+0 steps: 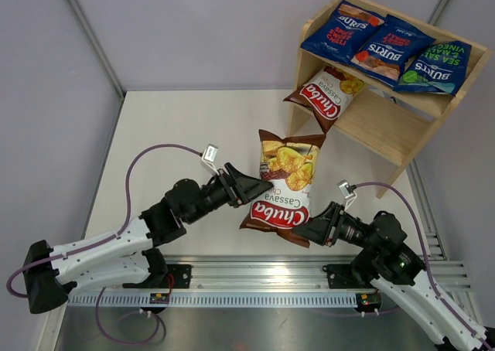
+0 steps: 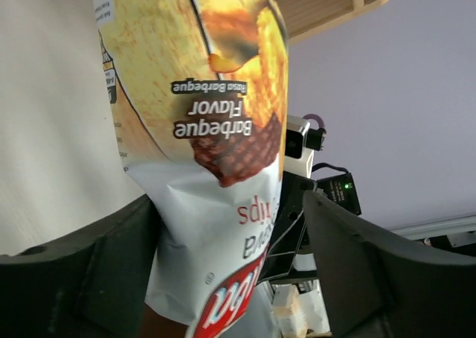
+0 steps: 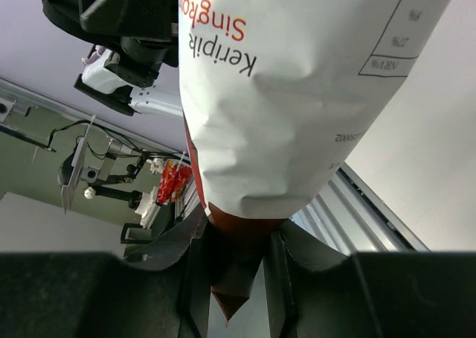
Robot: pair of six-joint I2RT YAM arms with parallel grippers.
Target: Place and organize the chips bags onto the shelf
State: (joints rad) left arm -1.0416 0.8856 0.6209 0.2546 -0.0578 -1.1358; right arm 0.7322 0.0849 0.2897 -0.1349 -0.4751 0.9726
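The Chuba bag hangs in the air above the surface, red logo end down and printed face to the overhead camera. Its brown bottom seam sits in the right pincer. In the right wrist view the two fingers stand narrow and pinch that seam between them, with the white back of the bag rising straight up from the grip.

The left pincer is at the bag's other edge, level with its lower middle and just across the bag from the right pincer. In the left wrist view its fingers are spread wide with the bag between them. The bag lies against one finger, and a clear gap shows beside the other, so this pincer brackets the bag without clamping it.

Beyond both pincers, away from the arm bases and off to the right, stands the shelf. The held bag's top edge is near the shelf's closest corner but apart from it. A second Chuba bag lies on the lower tier, its end sticking out past the side panel toward the pincers. On the top tier three Burts bags lie side by side, two red-accented and a green one farthest right.
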